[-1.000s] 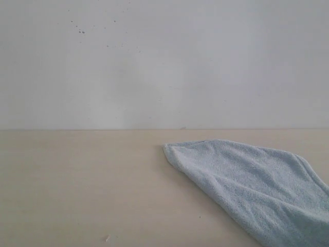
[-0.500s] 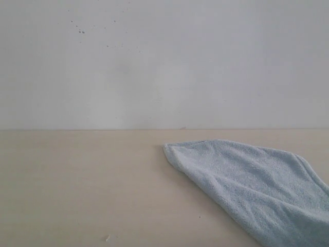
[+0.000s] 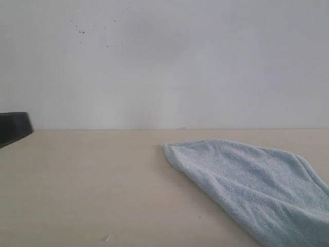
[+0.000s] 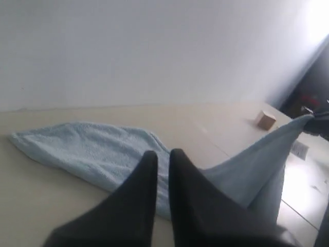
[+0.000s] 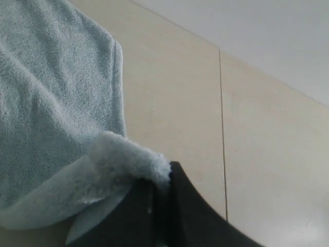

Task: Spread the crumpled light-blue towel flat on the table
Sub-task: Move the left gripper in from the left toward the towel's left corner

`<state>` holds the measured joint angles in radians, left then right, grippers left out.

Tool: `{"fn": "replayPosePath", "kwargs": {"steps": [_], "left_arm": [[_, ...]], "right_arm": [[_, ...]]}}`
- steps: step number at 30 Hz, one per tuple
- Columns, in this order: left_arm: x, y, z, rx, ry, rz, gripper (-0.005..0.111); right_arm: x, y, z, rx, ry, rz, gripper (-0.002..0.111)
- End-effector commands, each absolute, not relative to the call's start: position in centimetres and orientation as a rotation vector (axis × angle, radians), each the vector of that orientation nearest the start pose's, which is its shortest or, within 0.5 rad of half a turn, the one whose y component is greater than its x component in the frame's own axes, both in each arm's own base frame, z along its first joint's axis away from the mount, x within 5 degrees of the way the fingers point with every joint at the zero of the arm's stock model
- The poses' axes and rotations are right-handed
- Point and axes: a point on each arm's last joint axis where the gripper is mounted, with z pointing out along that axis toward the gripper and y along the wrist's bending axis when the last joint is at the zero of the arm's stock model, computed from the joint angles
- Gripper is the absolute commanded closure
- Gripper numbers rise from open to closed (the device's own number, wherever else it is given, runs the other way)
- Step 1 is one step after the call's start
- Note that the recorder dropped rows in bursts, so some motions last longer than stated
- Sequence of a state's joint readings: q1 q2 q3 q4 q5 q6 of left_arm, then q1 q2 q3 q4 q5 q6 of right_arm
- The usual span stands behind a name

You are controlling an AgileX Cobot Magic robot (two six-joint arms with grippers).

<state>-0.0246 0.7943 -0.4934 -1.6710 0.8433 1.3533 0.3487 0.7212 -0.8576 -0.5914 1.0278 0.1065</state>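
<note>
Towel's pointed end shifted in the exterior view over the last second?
No. The towel tip sits at the same spot just below the table back edge.

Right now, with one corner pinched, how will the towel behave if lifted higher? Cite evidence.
Probably floppy: the towel drapes from the right gripper down to the table. Likely to drag rather than slide, since its pile looks fluffy. Seemingly light: one pinched corner holds part of it up.
</note>
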Motion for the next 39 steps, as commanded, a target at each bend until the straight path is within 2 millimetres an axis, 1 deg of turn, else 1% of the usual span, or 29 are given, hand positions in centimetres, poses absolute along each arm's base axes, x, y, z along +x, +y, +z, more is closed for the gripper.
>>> {"fn": "replayPosePath", "kwargs": {"steps": [1,3,4,5,7,8,10,13,15,17,20,23,25,26,27,28,29,31,34,37,39], "left_arm": [[20.4,-8.1,30.7,0.479,1.770,-1.033,0.076],[23.3,-9.0,29.9,0.528,1.795,-1.014,0.061],[24.9,-9.7,29.4,0.557,1.808,-1.010,0.056],[26.3,-10.4,28.6,0.578,1.830,-1.019,0.054],[29.1,-12.5,27.5,0.645,1.850,-1.022,0.054],[30.2,-13.7,27.3,0.684,1.843,-1.011,0.054],[32.6,-16.3,26.0,0.753,1.853,-0.963,0.055],[35.6,-20.0,24.1,0.826,1.854,-0.888,0.055],[37.2,-22.3,23.2,0.858,1.842,-0.881,0.055],[38.8,-24.7,22.2,0.885,1.823,-0.879,0.055],[40.7,-28.2,20.6,0.920,1.800,-0.844,0.055],[41.8,-31.0,18.8,0.957,1.783,-0.799,0.055],[42.5,-32.6,17.4,0.991,1.775,-0.745,0.057],[43.0,-33.0,16.8,0.957,1.795,-0.658,0.060],[43.4,-33.2,16.7,0.918,1.810,-0.600,0.063],[43.8,-33.1,16.5,0.907,1.814,-0.519,0.069],[43.8,-33.1,16.5,0.916,1.808,-0.487,0.075],[44.0,-32.9,16.3,0.967,1.784,-0.452,0.082],[44.1,-32.5,16.3,0.958,1.791,-0.515,0.083],[43.9,-32.6,16.5,0.958,1.797,-0.577,0.083],[43.7,-32.6,17.0,0.980,1.786,-0.607,0.083]], "right_arm": [[12.2,-0.1,36.2,-0.417,2.190,-0.505,0.107],[12.3,0.0,35.7,-0.436,2.194,-0.508,0.107],[12.4,0.0,35.1,-0.448,2.199,-0.508,0.107],[12.5,0.1,34.5,-0.464,2.205,-0.508,0.107],[12.6,0.2,33.1,-0.490,2.223,-0.508,0.107],[12.7,0.3,32.5,-0.490,2.228,-0.505,0.107],[12.8,0.3,31.7,-0.487,2.237,-0.507,0.107],[12.6,-0.4,30.5,-0.454,2.272,-0.591,0.107],[12.3,-1.2,29.8,-0.429,2.315,-0.710,0.107],[11.8,-2.1,29.0,-0.445,2.350,-0.856,0.107],[11.2,-2.9,27.8,-0.467,2.397,-0.998,0.107],[10.8,-3.1,26.3,-0.494,2.447,-1.030,0.107],[10.6,-3.1,25.5,-0.522,2.461,-1.035,0.107],[10.6,-3.1,25.2,-0.534,2.460,-1.031,0.107],[10.6,-3.1,25.2,-0.535,2.458,-1.025,0.107],[10.6,-3.0,25.2,-0.537,2.456,-1.021,0.107],[10.6,-3.0,25.2,-0.542,2.453,-1.019,0.107],[10.7,-3.0,25.2,-0.545,2.447,-1.014,0.107],[10.7,-2.9,25.2,-0.547,2.444,-1.007,0.107],[10.8,-2.9,25.2,-0.550,2.439,-1.002,0.107],[10.8,-2.9,25.1,-0.550,2.440,-0.999,0.107]]}}
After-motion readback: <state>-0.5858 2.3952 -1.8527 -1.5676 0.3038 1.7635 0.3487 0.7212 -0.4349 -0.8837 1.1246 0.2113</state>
